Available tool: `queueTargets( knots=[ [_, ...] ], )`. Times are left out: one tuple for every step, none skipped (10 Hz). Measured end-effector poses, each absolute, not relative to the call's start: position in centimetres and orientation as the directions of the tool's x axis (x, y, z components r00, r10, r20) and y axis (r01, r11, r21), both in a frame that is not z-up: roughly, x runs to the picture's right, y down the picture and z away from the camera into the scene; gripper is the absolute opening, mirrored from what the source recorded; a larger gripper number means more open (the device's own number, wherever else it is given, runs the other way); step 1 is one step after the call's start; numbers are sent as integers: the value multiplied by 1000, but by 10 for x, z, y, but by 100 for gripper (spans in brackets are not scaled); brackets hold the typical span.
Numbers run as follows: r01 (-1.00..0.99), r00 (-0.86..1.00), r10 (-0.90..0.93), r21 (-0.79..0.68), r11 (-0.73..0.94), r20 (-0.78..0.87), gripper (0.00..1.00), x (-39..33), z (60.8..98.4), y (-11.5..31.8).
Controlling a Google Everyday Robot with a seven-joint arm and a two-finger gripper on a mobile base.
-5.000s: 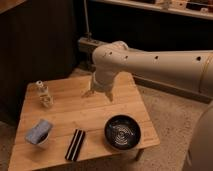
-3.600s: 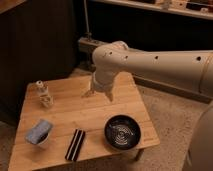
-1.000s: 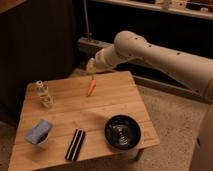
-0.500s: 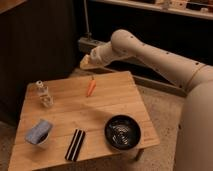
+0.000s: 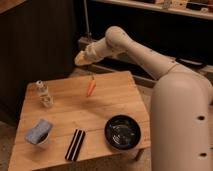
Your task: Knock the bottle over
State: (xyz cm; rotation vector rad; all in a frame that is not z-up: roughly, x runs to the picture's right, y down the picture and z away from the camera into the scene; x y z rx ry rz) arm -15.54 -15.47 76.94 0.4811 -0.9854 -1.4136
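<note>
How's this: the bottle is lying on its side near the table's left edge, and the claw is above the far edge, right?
No: the camera view shows the bottle standing upright, not on its side. It is near the left edge of the table, and the claw is above the far edge.

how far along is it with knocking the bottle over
Nothing looks done yet: the small clear bottle with a white cap stands upright near the wooden table's left rear corner. In hand: the gripper hangs above the far edge, well apart from it. Left: reach the bottle and tip it.
</note>
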Motion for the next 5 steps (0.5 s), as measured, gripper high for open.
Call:
queueTargets(
  knots=[
    [584,-148,-946,798,151,288,0,-168,778,-156],
    [580,-166,-941,801,149,296,0,-179,787,-156],
    [574,-184,-936,806,146,301,0,-191,793,-157],
    [572,-200,-930,808,144,308,0,-200,801,-156],
    [565,-220,-925,814,138,309,0,-213,804,-154]
  ],
)
